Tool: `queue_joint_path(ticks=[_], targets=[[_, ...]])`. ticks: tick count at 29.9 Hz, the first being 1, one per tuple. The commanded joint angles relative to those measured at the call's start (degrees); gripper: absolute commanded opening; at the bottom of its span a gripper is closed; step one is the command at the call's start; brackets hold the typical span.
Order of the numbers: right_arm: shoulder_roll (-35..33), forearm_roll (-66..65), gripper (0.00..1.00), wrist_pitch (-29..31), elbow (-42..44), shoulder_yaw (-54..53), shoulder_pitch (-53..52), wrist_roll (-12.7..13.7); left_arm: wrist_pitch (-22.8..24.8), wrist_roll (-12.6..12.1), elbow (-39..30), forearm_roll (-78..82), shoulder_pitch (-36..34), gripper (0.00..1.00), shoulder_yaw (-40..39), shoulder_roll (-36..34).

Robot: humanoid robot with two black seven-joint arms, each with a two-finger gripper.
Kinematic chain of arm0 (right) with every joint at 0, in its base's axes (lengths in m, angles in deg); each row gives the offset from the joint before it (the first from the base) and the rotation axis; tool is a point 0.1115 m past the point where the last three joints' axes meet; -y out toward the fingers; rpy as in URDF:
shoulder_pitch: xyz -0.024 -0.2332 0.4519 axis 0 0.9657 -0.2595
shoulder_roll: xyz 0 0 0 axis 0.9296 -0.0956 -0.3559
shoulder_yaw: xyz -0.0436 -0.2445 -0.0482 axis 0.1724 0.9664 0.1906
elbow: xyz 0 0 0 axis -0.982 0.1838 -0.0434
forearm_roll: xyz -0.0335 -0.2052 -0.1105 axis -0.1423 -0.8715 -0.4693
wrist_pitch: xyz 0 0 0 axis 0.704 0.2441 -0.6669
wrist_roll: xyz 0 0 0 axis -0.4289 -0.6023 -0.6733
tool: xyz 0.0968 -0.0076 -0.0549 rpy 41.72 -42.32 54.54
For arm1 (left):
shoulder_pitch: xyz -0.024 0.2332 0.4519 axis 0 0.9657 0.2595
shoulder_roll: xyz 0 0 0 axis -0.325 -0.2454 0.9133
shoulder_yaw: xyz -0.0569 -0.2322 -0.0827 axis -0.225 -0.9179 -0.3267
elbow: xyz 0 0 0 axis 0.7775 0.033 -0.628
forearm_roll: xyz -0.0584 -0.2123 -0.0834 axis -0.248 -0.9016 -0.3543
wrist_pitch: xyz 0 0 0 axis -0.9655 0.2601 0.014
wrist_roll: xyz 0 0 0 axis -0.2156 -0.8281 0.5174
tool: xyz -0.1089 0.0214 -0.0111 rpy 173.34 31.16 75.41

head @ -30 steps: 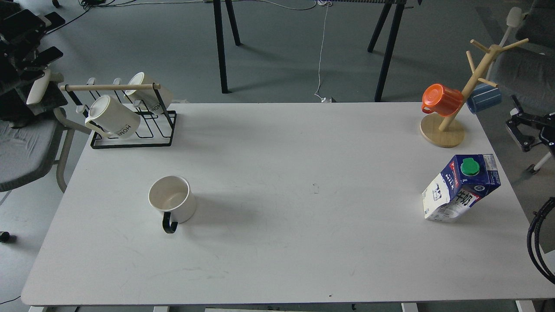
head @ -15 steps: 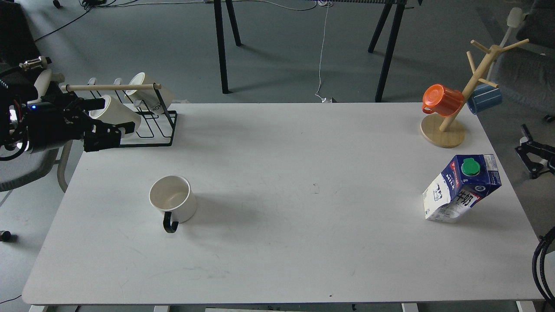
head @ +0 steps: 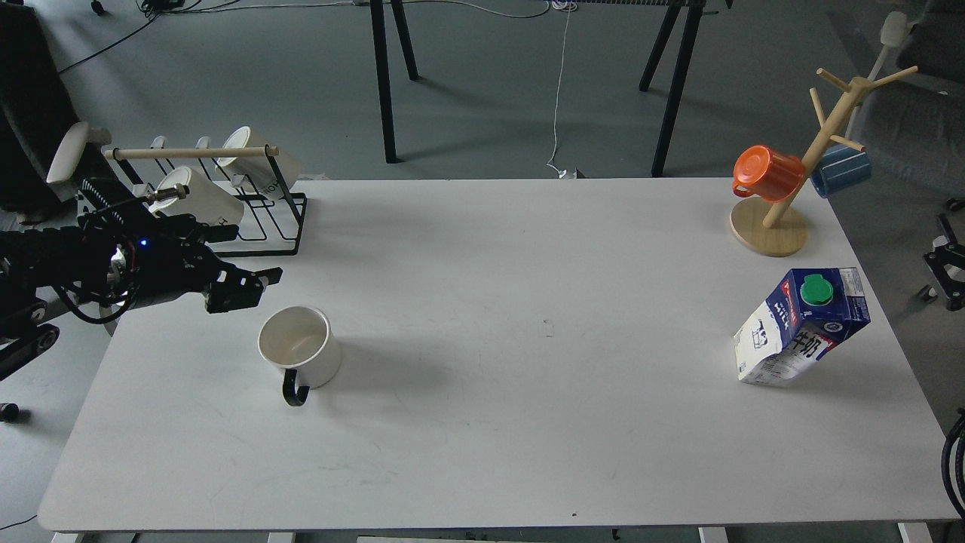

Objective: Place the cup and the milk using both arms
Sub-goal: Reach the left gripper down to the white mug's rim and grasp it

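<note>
The cup (head: 295, 347), a white mug with a black handle pointing at the table's front edge, stands upright on the left of the white table (head: 482, 422). My left gripper (head: 243, 256) comes in from the left, open and empty, just above and left of the cup's rim without touching it. The milk (head: 803, 324), a blue and white carton with a green cap, stands near the table's right edge. A dark part of my right gripper (head: 946, 265) shows at the right edge, off the table beside the milk; its fingers cannot be told apart.
A black wire rack (head: 275, 226) with two cream "HOME" mugs (head: 197, 197) stands at the back left, right behind my left arm. A wooden mug tree (head: 770, 226) with an orange mug (head: 767, 173) and a blue mug (head: 840, 170) stands at the back right.
My left arm has swung in from the left, past the rack, forward and right to the cup. The dark part at the right edge has shifted right and lower. Cup and milk have not moved.
</note>
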Motion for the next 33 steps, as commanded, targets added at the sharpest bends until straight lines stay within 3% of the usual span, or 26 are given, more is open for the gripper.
queue_joint_path(ticks=[1, 10, 30, 33], targets=[[-0.01, -0.09, 0.98, 0.0, 0.09, -0.17, -0.94, 0.03, 0.02, 0.02, 1.45, 0.1, 1.67, 1.0, 0.39, 1.8], [0.08, 0.0, 0.98, 0.0, 0.0, -0.17, -1.56, 0.12, -0.07, 0.02, 6.89, 3.18, 3.26, 1.0, 0.39, 6.02], [-0.01, 0.0, 0.98, 0.0, 0.0, -0.08, -0.94, 0.12, 3.62, 0.02, 6.72, 5.11, 5.98, 0.93, 0.48, 7.78], [-0.1, 0.0, 0.98, 0.0, 0.0, 0.01, -0.68, 0.12, 5.03, 0.02, 6.72, 5.11, 5.98, 0.88, 0.48, 7.78]])
